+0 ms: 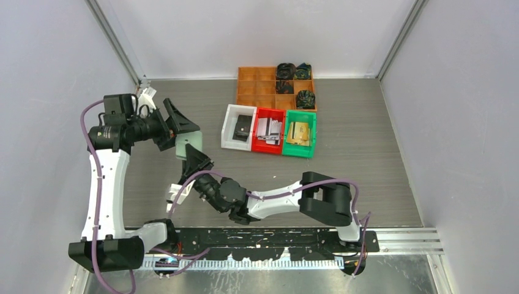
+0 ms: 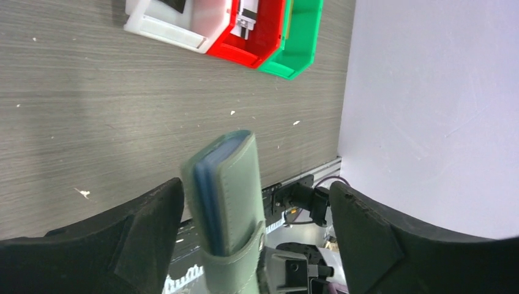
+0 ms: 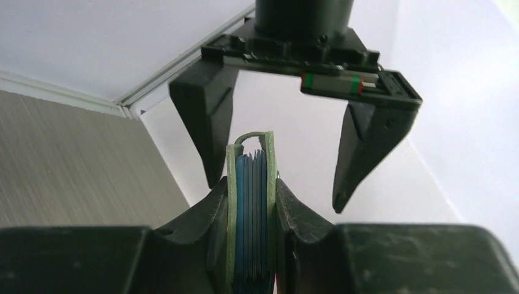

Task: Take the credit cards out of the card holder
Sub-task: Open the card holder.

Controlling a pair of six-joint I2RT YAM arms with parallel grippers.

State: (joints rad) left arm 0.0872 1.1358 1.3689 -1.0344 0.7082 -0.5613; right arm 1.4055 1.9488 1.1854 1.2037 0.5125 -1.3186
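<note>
The card holder (image 1: 188,147), a pale sage-green wallet, is closed and held upright on edge above the table. My right gripper (image 1: 197,160) is shut on its lower part; in the right wrist view (image 3: 251,202) the fingers press both covers, with blue pockets (image 3: 251,208) between them. My left gripper (image 1: 183,136) is open and straddles the holder's top edge. In the left wrist view the holder (image 2: 229,190) stands near the left finger (image 2: 153,233), apart from the right one. Credit cards lie in the bins: black (image 1: 243,125), silvery (image 1: 268,130), gold (image 1: 298,131).
White bin (image 1: 227,128), red bin (image 1: 258,146) and green bin (image 1: 300,150) stand side by side at centre back. Behind them is an orange compartment tray (image 1: 257,86) with dark fabric bundles (image 1: 292,72). White walls enclose the table on three sides.
</note>
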